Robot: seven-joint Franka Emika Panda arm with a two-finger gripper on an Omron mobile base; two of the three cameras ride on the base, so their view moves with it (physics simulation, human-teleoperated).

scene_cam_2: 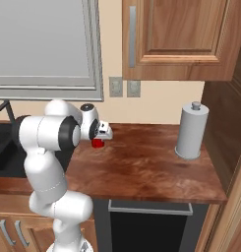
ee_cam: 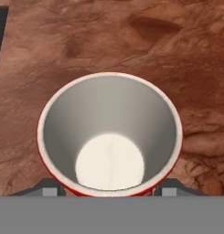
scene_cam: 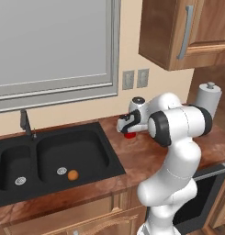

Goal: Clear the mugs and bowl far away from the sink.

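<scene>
White arm folded low, wrist down | end effector — open at red mug | countertop

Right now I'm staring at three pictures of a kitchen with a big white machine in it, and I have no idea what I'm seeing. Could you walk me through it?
The white machine is a robot arm with a two-finger gripper at its end. Two pictures come from cameras behind the arm, one to its left and one to its right, both looking down over a brown counter. The third comes from a camera on the hand itself, looking straight down along the fingers.

In the hand picture you look into a red mug with a pale inside; a finger tip sits on either side of it. The jaws look open around the mug, so they are not squeezing it yet. The mug stands on the counter.

To the left is a black sink with a small orange ball in one basin. A paper towel roll stands at the right.
</scene>
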